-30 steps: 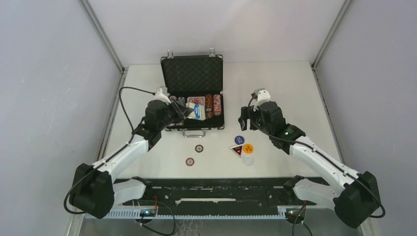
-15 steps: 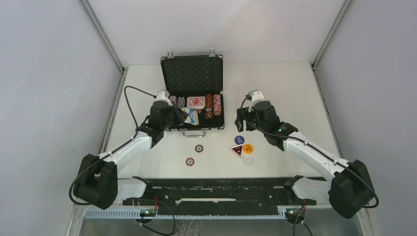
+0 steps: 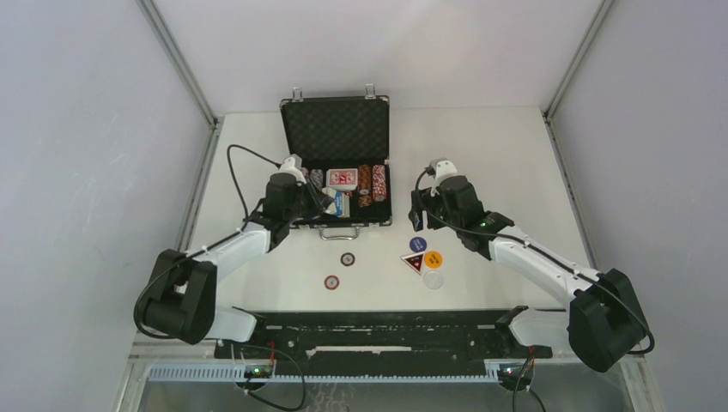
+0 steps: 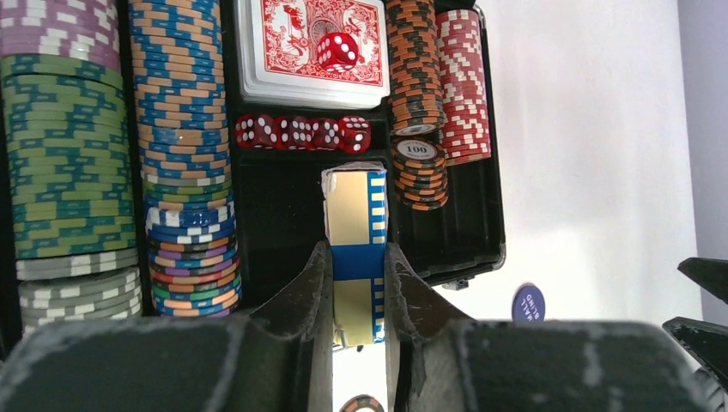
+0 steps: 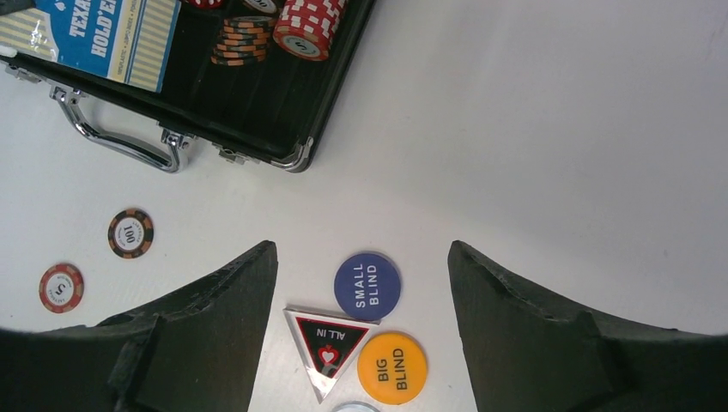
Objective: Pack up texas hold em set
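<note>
The open black case, far across the worktop, held chip rows, red deck and dice; the left pincer gripped the blue deck over it, while the wide-open right pincer hovered above unpacked dealer buttons near two loose chips.

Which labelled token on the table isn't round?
The black triangular ALL IN token; the blue SMALL BLIND and orange BIG BLIND ones are round.

White table, grey walls, metal posts
</note>
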Robot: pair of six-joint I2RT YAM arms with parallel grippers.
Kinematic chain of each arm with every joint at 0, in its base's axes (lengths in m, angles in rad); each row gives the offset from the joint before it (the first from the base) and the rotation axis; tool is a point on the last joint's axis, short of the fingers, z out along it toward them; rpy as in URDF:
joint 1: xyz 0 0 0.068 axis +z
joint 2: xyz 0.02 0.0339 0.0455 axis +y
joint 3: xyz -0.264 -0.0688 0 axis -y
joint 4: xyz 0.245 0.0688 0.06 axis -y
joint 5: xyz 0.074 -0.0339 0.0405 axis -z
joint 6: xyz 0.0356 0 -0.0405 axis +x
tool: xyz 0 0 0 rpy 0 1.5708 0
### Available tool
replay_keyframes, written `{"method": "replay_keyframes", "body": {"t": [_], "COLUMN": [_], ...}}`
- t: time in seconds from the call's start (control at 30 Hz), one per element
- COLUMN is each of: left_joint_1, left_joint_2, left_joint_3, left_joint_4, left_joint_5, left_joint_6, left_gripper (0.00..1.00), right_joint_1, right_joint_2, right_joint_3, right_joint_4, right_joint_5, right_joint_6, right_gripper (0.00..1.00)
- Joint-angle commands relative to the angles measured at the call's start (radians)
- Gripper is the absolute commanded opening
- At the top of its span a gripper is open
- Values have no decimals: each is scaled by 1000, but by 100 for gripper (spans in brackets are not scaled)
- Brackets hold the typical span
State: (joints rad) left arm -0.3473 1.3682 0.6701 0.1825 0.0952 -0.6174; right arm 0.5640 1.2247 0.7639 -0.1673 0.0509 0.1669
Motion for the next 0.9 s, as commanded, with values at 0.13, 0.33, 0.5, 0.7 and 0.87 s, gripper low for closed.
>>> {"method": "replay_keyframes", "body": {"t": [0.13,0.33,0.5,0.7,0.87], "left_joint_1": [12,11,11,10,10], "left_joint_2": [80,122,173,175,115], "left_joint_3": [88,120,145,134,161], "left_joint_4": [27,-19,-16,-33,-195], "left_joint_5": [114,126,158,144,10], "left_joint_6": [36,39,23,20,77], "left_gripper": [0,0,0,9,62], "right_joint_1": [-7,-9,-9,-10,-10], "right_joint_2": [22,26,31,43,45], "right_joint_3": [32,32,33,33,33], "right_joint_4": [43,41,36,38,43], "right_joint_5": [6,15,21,22,15], "right_joint_6": [13,10,12,12,13], "right_gripper": [80,80,80,80,80]}}
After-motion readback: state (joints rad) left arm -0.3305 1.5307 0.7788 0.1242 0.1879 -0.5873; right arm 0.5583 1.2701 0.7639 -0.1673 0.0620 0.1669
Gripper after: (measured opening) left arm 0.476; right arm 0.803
